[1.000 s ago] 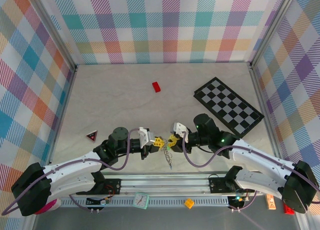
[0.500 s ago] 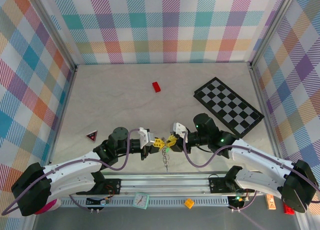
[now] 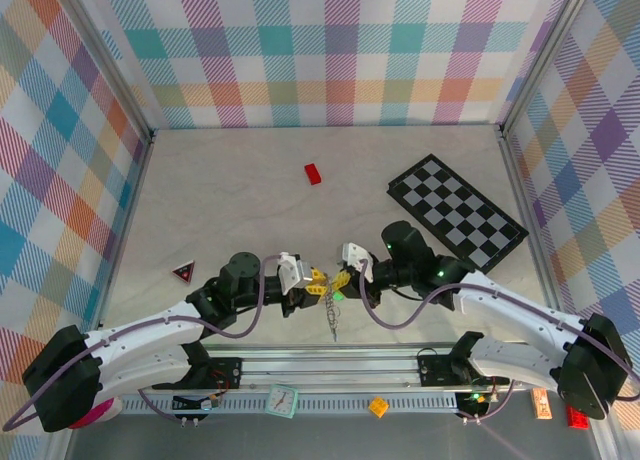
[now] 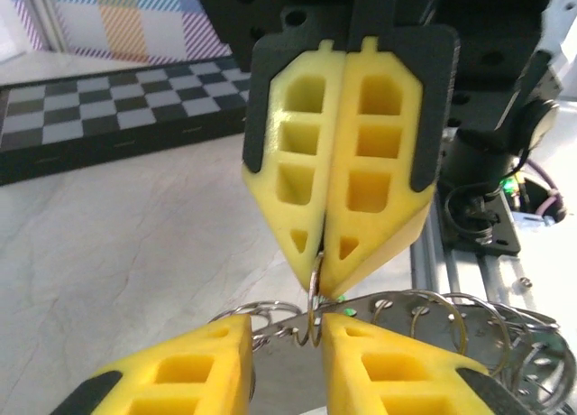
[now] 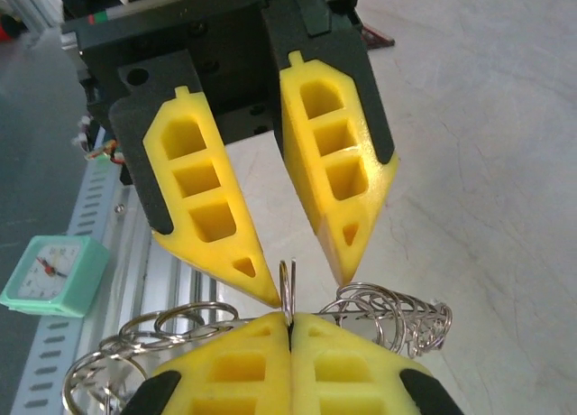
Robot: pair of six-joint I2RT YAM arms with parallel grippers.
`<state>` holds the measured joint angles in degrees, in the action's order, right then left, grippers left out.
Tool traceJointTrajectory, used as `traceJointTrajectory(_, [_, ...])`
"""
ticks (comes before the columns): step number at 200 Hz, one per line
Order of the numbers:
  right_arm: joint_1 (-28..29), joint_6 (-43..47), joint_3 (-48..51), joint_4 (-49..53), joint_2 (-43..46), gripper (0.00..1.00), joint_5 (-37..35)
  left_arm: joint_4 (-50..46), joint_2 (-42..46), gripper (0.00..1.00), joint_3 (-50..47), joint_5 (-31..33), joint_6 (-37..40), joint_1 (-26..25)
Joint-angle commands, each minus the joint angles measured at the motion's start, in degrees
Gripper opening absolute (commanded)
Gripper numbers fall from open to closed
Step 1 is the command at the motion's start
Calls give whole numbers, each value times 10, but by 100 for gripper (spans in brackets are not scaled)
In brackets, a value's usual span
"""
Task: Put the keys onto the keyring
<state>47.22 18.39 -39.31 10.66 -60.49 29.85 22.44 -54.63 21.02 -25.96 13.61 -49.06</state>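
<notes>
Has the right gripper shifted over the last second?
Yes, slightly: the right gripper has edged left in the top view, away from the chequered board.

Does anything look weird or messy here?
Yes: the keyring, pinched by the right pincer beside the open left pincer, is a tangle of many wire loops, not one neat ring.

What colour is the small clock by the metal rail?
The small clock is mint green with a white face, clearest in the right wrist view.
</notes>
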Motion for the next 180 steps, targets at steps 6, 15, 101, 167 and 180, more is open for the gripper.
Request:
traceJointTrajectory(6, [9,57,-62,89,-22,0,-31,-73,-4,27,41,34,30,-2])
traceJointTrajectory(15, [15,71,-75,111,-31,0,-42,-87,-5,27,48,34,34,-2])
traceJointTrajectory(101, [45,109,-143,169,-75,0,-50,-127,-32,9,87,-3,55,-2])
traceJointTrajectory(167, [-15,-32,-22,1,16,30,-20,-43,-6,0,40,-22,27,-2])
traceJointTrajectory(180, [-21,-57,0,-23,28,30,-10,-15,-2,0,26,-26,16,-2])
